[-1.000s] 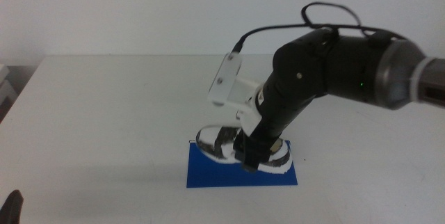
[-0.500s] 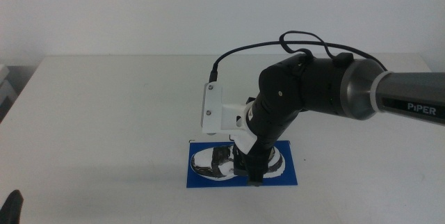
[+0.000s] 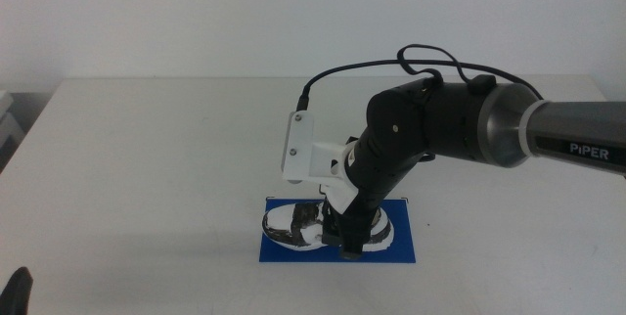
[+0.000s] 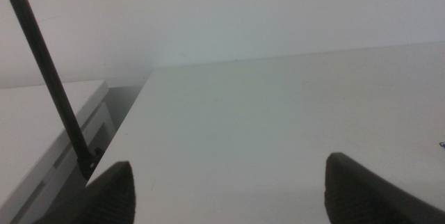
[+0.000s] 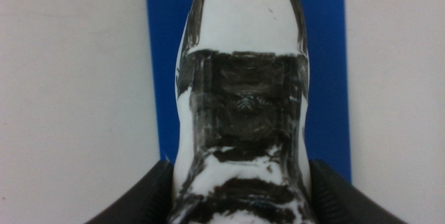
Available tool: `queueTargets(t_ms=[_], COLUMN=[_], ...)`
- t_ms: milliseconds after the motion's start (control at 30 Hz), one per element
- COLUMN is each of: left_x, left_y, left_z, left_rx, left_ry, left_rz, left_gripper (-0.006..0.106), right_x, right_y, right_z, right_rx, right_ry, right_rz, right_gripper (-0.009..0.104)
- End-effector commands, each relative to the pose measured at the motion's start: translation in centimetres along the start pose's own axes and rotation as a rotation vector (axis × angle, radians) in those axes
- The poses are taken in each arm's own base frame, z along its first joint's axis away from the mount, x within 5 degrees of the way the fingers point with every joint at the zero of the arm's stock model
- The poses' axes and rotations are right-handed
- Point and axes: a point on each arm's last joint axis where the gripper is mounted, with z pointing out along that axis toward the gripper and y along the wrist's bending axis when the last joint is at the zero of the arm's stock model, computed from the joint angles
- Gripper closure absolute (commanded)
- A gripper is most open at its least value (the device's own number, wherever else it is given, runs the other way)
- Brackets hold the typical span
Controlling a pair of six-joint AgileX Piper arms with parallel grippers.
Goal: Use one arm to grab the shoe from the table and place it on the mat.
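Right claw (image 3: 349,240), pinching the shoe (image 3: 293,227), has lowered it onto the mat (image 3: 403,242) at lower centre of frame; release is judged next.

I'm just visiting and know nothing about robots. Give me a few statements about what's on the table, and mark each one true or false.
1. The shoe is over the blue mat. True.
2. The right end effector is at the shoe, a jaw on each side of it. True.
3. The mat is red. False: it is deep blue.
4. The left end effector is holding the shoe. False: it waits open near the table edge, with nothing between its jaws.
5. The shoe is plain black. False: it is white with black patches.
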Motion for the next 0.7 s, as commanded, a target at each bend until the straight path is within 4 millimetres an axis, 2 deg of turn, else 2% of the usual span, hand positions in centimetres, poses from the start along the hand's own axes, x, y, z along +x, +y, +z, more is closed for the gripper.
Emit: queueTargets(t_ms=[0,167,200,367,533,667], left_x=[-0.7,-0.7,-0.7,-0.7,-0.7,-0.7], left_y=[-0.1,-0.1,-0.1,-0.1,-0.1,-0.1], left_z=[-0.2,-0.2,-0.2,-0.2,-0.2,-0.2], left_rx=[0.009,0.009,0.009,0.009,0.009,0.009], left_ry=[-0.101,-0.101,-0.101,-0.101,-0.101,-0.101], left_rz=[-0.012,-0.012,-0.012,-0.012,-0.012,-0.012], left_gripper=[0.007,0.007,0.007,0.007,0.007,0.007], right_x=[-1.0,-0.8,-0.8,-1.1,-0.3,2.4], right_y=[-1.3,-1.4,-1.4,-1.5,-0.5,0.9], right_z=[-2.7,-2.8,-3.0,-4.3,-7.0,-11.0], right_rx=[0.087,0.084,0.078,0.101,0.167,0.298], right_ry=[-0.085,-0.079,-0.086,-0.113,-0.163,-0.255], right_rz=[0.004,0.01,0.025,0.025,0.024,0.126], right_gripper=[0.078,0.06,0.048,0.032,0.026,0.027])
